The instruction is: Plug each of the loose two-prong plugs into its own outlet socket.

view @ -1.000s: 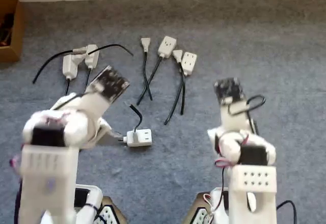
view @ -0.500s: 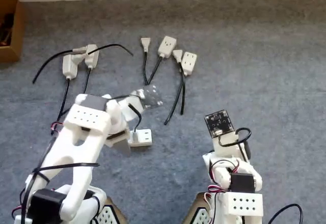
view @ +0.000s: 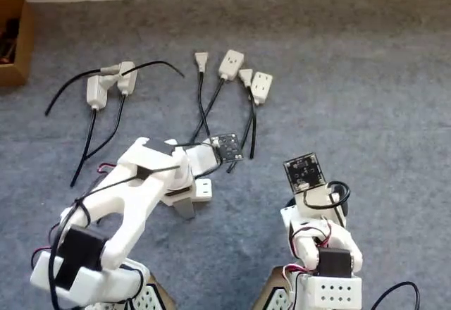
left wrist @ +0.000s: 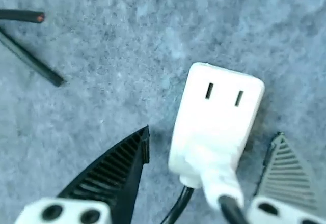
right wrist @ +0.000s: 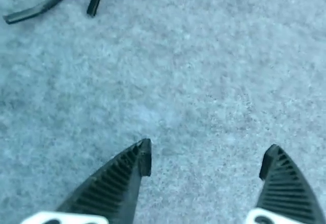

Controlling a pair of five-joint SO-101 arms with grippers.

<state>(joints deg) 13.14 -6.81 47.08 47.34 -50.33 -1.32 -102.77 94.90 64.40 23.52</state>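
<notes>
A white outlet socket with two slots and a black cord lies on the grey carpet. My left gripper is open and straddles it, one finger on each side, not clamped. In the high view this socket lies just under the left arm's wrist. Farther back lie a loose plug, a socket, another plug and another socket, all on black cords. My right gripper is open over bare carpet with nothing between its fingers; that arm is folded back near its base.
Two more white cord pieces lie at the back left; whether they are joined I cannot tell. A cardboard box stands at the far left edge. Black cable ends lie ahead of the right gripper.
The left arm has swung toward the middle and come down over the near socket. The right arm came down a little and has held still since.
</notes>
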